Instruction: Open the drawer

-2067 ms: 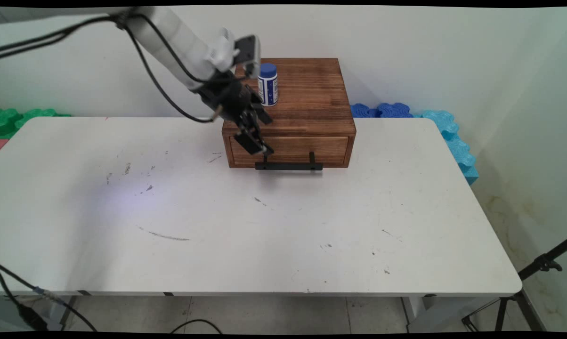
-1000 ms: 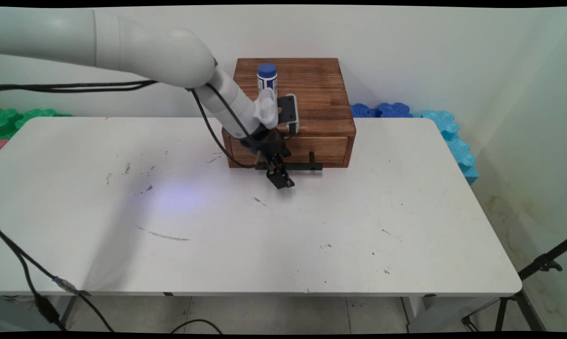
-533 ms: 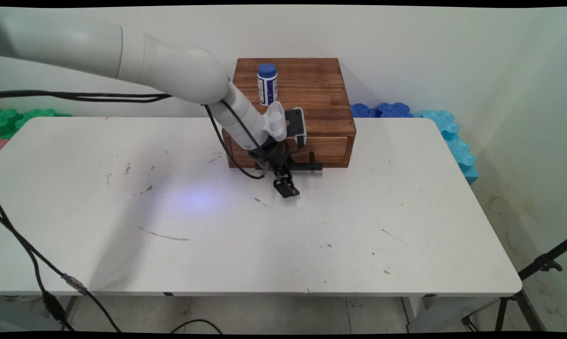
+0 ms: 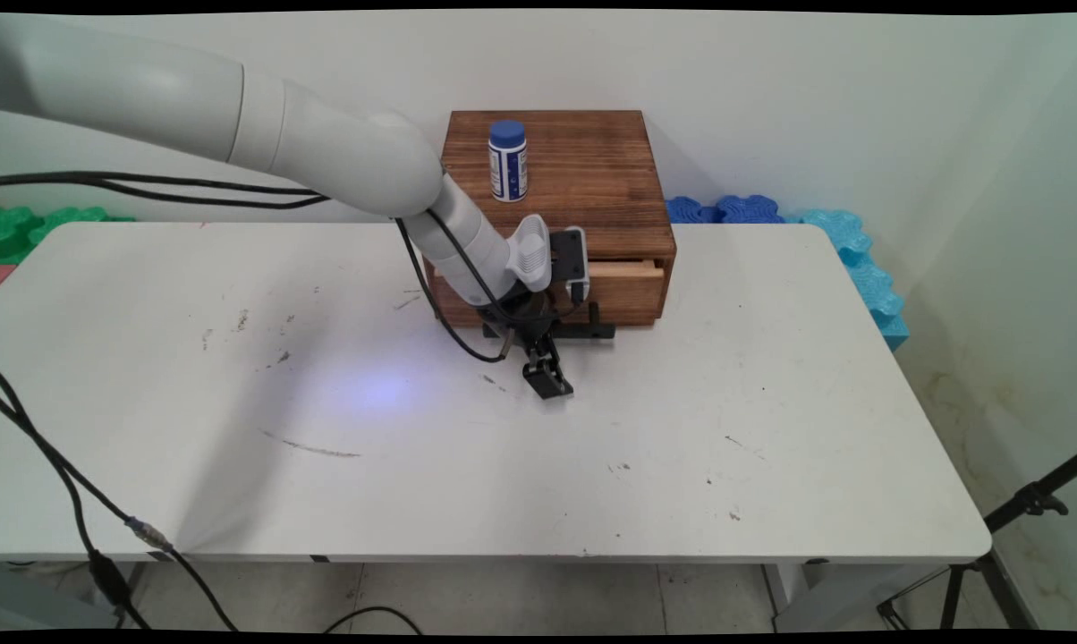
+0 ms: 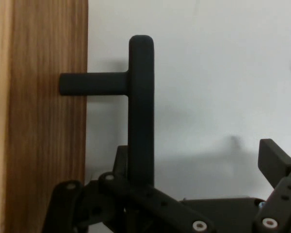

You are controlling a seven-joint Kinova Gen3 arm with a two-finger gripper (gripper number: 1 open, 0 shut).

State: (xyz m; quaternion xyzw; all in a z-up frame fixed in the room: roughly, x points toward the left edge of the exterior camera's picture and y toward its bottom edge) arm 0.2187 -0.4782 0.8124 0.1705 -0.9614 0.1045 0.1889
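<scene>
A brown wooden box (image 4: 583,179) stands at the table's back middle, and a white bottle with a blue cap (image 4: 508,161) stands upright on its top. The box's drawer (image 4: 628,300) is out a little, so a pale inner edge shows above its front. My gripper (image 4: 547,380) hangs in front of the drawer, pointing down at the table. It is open around the left end of the black bar handle (image 4: 588,331). In the hand view the handle (image 5: 140,111) runs between the fingers, close against the left finger (image 5: 120,160); the right finger (image 5: 274,162) stands well apart from it.
Blue foam mats (image 4: 726,210) and cyan ones (image 4: 860,259) lie behind the table's right end, green ones (image 4: 29,228) behind its left end. A black tripod (image 4: 995,555) stands off the front right corner. Black cables (image 4: 73,519) hang over the front left edge.
The gripper came down from the box's top left to the handle, then drew toward the table's near side. The drawer slid out a little with it.
</scene>
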